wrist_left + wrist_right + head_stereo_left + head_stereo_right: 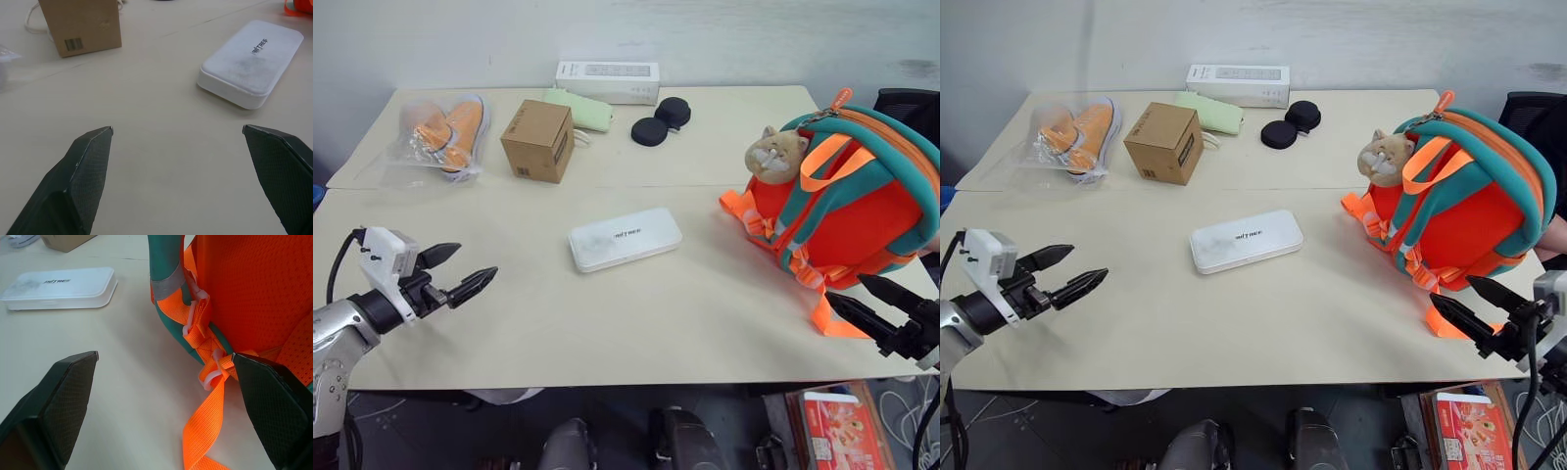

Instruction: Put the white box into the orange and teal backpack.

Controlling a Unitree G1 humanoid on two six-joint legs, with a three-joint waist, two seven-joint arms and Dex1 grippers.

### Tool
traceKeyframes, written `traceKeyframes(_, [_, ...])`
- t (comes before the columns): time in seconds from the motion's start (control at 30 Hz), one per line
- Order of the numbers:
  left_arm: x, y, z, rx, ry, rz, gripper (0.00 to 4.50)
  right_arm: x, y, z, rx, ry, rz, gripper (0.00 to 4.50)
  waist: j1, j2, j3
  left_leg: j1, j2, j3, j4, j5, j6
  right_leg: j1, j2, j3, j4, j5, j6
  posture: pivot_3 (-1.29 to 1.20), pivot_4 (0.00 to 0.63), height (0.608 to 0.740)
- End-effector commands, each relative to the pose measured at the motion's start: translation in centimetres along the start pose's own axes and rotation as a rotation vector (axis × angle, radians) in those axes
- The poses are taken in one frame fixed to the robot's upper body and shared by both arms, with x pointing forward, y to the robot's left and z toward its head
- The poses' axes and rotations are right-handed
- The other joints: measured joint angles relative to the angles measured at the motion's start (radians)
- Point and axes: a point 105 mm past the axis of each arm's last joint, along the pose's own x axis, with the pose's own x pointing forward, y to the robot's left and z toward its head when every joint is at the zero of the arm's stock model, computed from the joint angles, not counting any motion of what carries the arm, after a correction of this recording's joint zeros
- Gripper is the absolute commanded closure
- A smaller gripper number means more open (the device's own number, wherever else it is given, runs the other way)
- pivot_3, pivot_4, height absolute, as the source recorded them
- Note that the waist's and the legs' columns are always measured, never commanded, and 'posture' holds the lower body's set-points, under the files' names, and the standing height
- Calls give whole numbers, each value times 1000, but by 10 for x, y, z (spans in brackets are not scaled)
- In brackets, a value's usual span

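Note:
The white box [625, 238] lies flat in the middle of the table, its dark lettering up; the left wrist view shows it [252, 61] ahead of the fingers. The orange and teal backpack [847, 193] stands at the table's right with a tan plush cat [775, 153] on its top. My left gripper [460, 270] hovers open over the front left of the table, well short of the box, nothing between its fingers. My right gripper [868, 299] is open at the front right, its tips beside the backpack's orange strap [209, 401].
At the back stand a brown cardboard cube [538, 140], a long white carton [608, 82], a pale green case [581, 110], two black round pads [661, 121] and bagged orange shoes [447, 132]. A red package [837, 433] lies on the floor at front right.

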Motion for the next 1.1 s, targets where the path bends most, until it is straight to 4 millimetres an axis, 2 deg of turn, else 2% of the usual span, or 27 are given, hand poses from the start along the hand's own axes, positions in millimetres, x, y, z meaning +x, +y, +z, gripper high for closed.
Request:
traceKeyframes(0.03, [0, -3, 7, 36, -19, -10, 49, 4, 9, 3, -13, -14, 26, 11, 0, 0, 0, 0, 0, 0, 0, 0, 0, 0, 0, 0, 0, 0, 0, 0, 150, 740])
traceKeyframes(0.67, [3, -3, 4, 22, -7, 27, 49, 4, 6, -3, -12, 17, 8, 11, 1, 0, 0, 0, 0, 0, 1, 0, 0, 0, 0, 0, 1, 0, 0, 0, 150, 740])
traceKeyframes(0.77, [5, -6, 3, 26, -10, 15, 574, 8, 25, 0, -27, 33, 108, 554, 1, 0, 0, 0, 0, 0, 1, 0, 0, 0, 0, 0, 1, 0, 0, 0, 150, 740])
traceKeyframes(0.97, [8, -18, -17, 58, 68, -7, 2409, 29, 60, 0, -116, 98, 271, 2546, -3, 0, 0, 1, 0, 0, 1, 0, 1, 0, 0, 1, 2, 0, 0, 0, 150, 740])
traceKeyframes(1.1, [19, -24, -24, 66, 87, -7, 3634, 53, 84, 1, -168, 110, 399, 3910, 0, -1, 0, 1, 0, 0, 1, 1, 1, 0, 0, 1, 3, 0, 0, 0, 150, 740])
